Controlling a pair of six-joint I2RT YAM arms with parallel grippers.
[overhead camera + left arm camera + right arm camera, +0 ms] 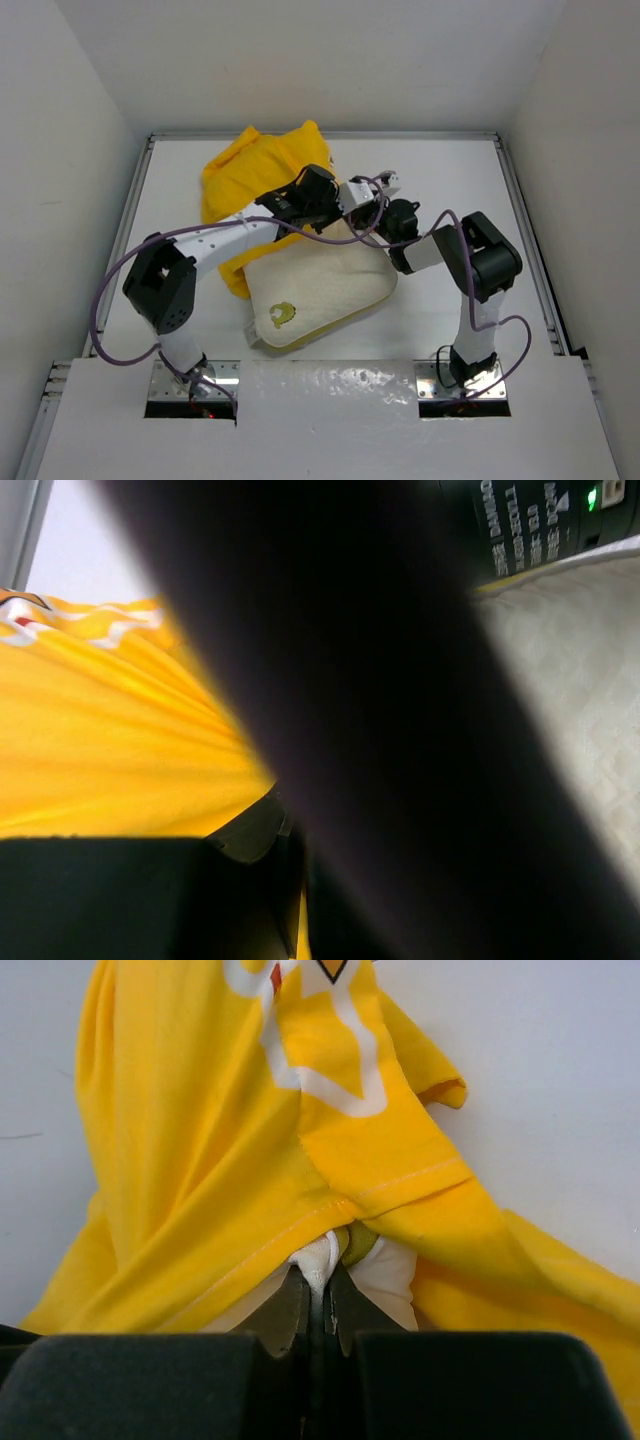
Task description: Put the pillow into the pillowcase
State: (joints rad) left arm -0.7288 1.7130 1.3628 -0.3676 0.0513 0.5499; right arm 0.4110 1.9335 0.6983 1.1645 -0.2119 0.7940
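The cream pillow [320,285] lies in the middle of the table with its far edge under the bright yellow pillowcase [250,175], which is bunched at the back left. Both arms meet over that far edge. My right gripper [318,1278] is shut on a pinch of the pillow's white corner [385,1275], and the pillowcase hem [330,1195] drapes over it. My left gripper [298,900] is shut, with a sliver of yellow pillowcase [120,740] between its fingers. A dark blurred shape hides most of the left wrist view. The pillow's quilted surface [590,700] shows at its right.
The white table [450,170] is boxed in by white walls on three sides, with metal rails along its edges. Purple cables [110,290] loop beside both arms. The right arm's elbow [490,265] stands over the table's right half.
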